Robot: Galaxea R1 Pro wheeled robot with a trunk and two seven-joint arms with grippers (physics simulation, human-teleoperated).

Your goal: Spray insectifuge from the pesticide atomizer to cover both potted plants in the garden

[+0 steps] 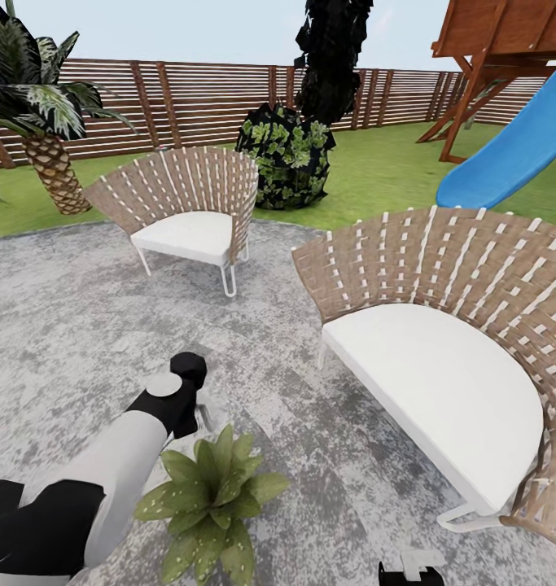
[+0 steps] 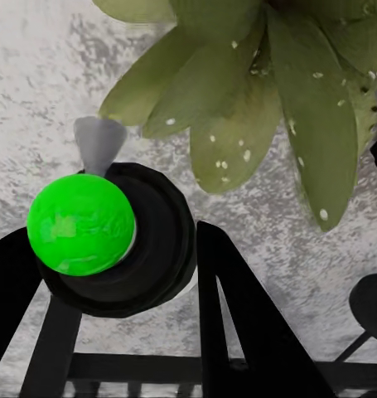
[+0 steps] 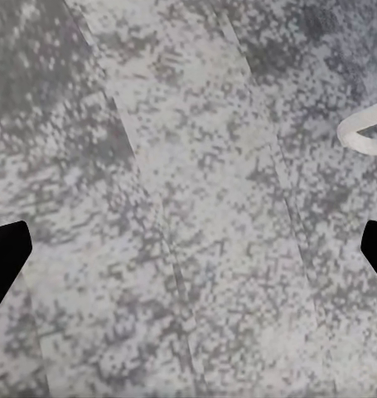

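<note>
One potted plant (image 1: 212, 496), a low rosette of broad green leaves, stands on the round grey stone patio (image 1: 66, 325) just in front of me. Its leaves (image 2: 238, 124) carry small white specks. My left gripper (image 1: 194, 399) hangs right above and behind it, shut on the pesticide atomizer (image 2: 113, 249). The atomizer's green dot (image 2: 80, 224) sits between the black fingers (image 2: 238, 315), and its grey nozzle (image 2: 99, 143) points toward the leaves. My right gripper (image 1: 412, 570) is low at the near edge, open over bare stone (image 3: 188, 207). The second potted plant is out of view.
A large woven chair with a white cushion (image 1: 448, 366) stands close on the right, its white leg loop (image 3: 362, 133) near my right gripper. A smaller woven chair (image 1: 188, 212) is ahead. Beyond are a palm (image 1: 41, 122), dark bush (image 1: 290, 159), slatted fence (image 1: 188, 98) and blue slide (image 1: 514, 155).
</note>
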